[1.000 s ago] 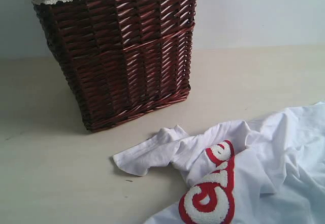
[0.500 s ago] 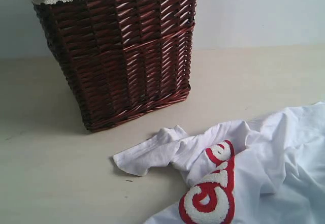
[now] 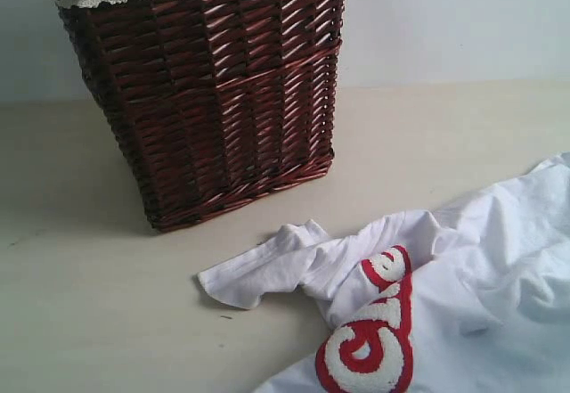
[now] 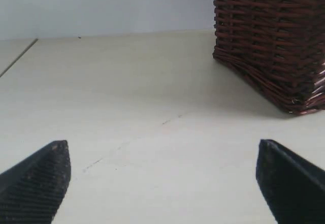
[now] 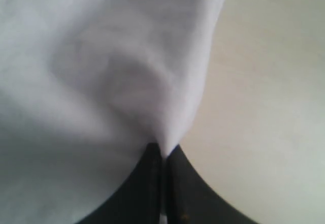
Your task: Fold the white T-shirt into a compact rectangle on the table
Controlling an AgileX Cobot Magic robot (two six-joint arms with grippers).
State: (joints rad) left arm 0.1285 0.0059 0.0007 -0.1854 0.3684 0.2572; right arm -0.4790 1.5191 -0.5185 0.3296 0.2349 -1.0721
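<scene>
The white T-shirt (image 3: 481, 268) lies crumpled at the lower right of the exterior view on the cream table (image 3: 98, 313), one sleeve stretched left and its red band of fuzzy white letters (image 3: 370, 344) facing up. No gripper shows in that view. In the right wrist view my right gripper (image 5: 164, 150) is shut on a pinched fold of the white T-shirt (image 5: 101, 71), and the cloth pulls into a peak at the fingertips. In the left wrist view my left gripper (image 4: 162, 155) is open over the bare table (image 4: 152, 107), nothing between its black fingers (image 4: 40, 178).
A tall dark red-brown wicker basket (image 3: 214, 90) with white lace trim stands at the back left of the table, close behind the shirt's sleeve. The same basket (image 4: 274, 36) fills one corner of the left wrist view. A pale wall runs behind the table.
The shirt's right part has been lifted and pulled up and to the right; its edge sits higher and the folds have shifted. The sleeve, letters and basket have barely moved.
</scene>
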